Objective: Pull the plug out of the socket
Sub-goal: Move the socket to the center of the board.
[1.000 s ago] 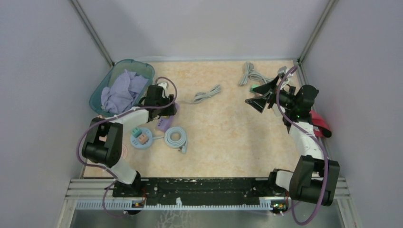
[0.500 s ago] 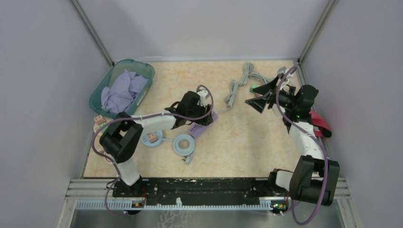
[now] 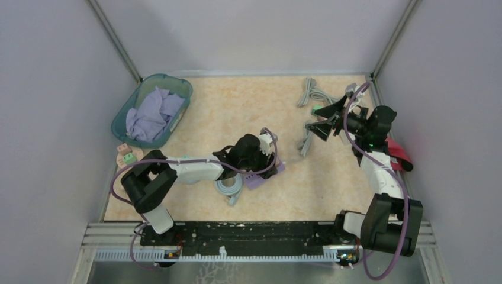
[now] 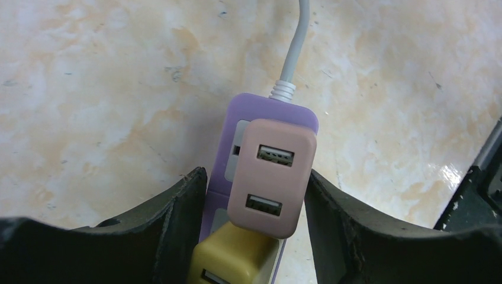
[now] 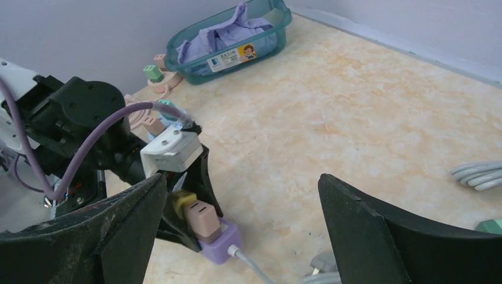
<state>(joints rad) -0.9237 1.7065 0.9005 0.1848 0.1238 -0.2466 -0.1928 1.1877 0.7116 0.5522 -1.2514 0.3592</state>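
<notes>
Near the middle of the desk (image 3: 237, 106), the left end effector (image 4: 256, 183) sits clamped across the purple socket strip (image 4: 266, 106) and the pink plug (image 4: 272, 177) seated in it, with a yellow plug (image 4: 231, 257) just beside. The right end effector (image 3: 324, 120) hangs with its fingers wide apart, well off to the side. Hard, smooth and light (the strip too, so it likely lifts unless pinned), the pink plug probably yields only to a firm, straight pull, best gripped on its flat side walls.
</notes>
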